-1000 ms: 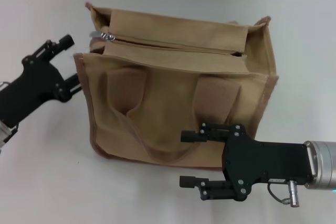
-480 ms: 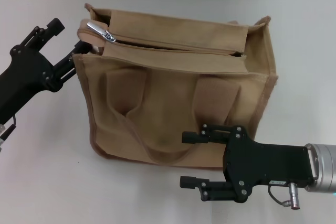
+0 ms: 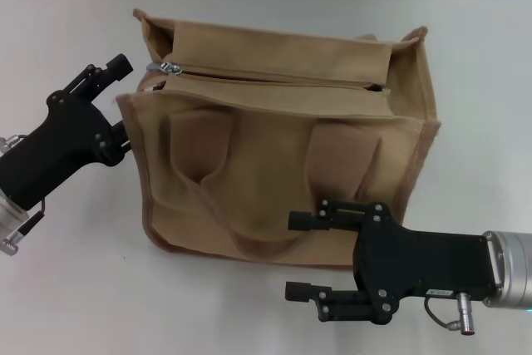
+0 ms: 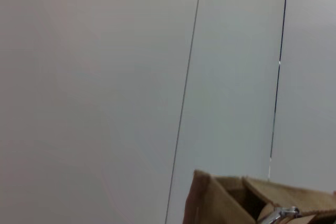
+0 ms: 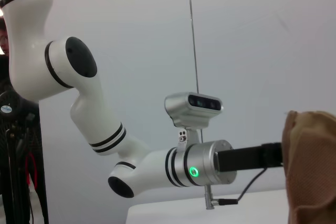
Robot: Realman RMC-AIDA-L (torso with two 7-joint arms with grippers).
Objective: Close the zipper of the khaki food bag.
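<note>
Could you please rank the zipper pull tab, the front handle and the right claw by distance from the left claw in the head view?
From the left claw, open at the khaki food bag's left end:
1. Zipper pull tab, just beside it on the bag's top.
2. Front handle, lying on the near face.
3. Right claw, open at the near right.

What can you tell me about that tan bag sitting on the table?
The khaki food bag is a boxy tote of what looks like tan canvas with darker brown piping. It stands upright on the white table, one looped handle lying flat against its front. The zipper runs along its top, its silver pull tab at the end nearest the left gripper, which sits open beside that corner. The right gripper, open, hovers before the bag's lower front.
</note>
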